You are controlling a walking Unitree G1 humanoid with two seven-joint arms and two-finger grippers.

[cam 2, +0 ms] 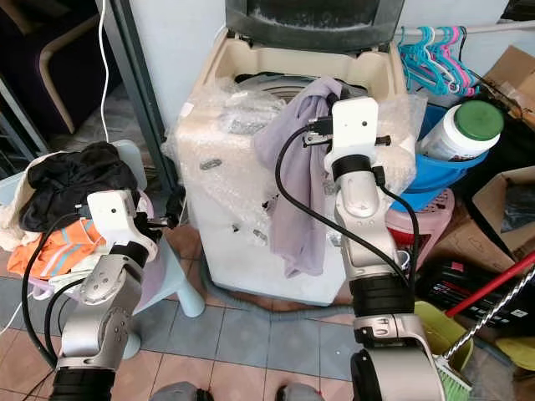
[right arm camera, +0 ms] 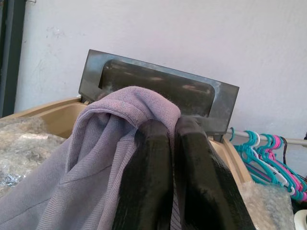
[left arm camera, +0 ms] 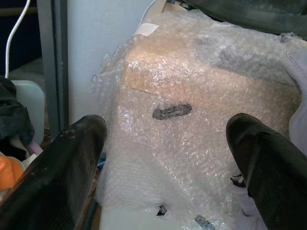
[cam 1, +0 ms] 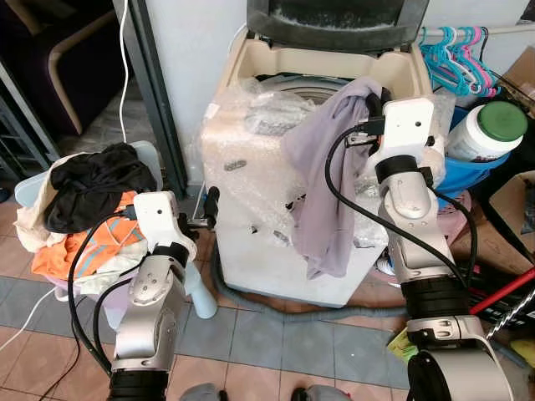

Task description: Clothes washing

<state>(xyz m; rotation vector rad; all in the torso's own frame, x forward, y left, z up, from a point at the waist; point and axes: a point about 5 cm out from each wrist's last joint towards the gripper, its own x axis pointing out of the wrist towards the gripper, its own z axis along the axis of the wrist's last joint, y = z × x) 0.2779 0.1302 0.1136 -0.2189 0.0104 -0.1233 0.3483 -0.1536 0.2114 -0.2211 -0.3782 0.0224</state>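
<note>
At the left of the frame you had a pile of clothes (cam 1: 88, 205), black on top and orange below, heaped in a pale basket (cam 1: 149, 159). Just right of it, low in the frame, your left hand (cam 1: 211, 209) was held out toward the side of the washing machine (cam 1: 276, 251). Its two black fingers (left arm camera: 57, 177) were wide apart, with nothing between them.

In the middle of the frame stood the washing machine, cream-colored, with bubble wrap (cam 1: 242, 159) over its front and top. Its dark lid (cam 1: 334, 21) stood open at the top of the frame.

A purple-grey shirt (cam 1: 326, 184) hung down over the front edge of the machine. Your right hand (right arm camera: 173, 143) was up at the rim, right of the middle, and its fingers were squeezed together on the top fold of the shirt.

At the upper right you had blue and pink hangers (cam 1: 456, 58) and a white jar with a green lid (cam 1: 489, 129) sitting in a blue bucket (cam 1: 464, 175).
</note>
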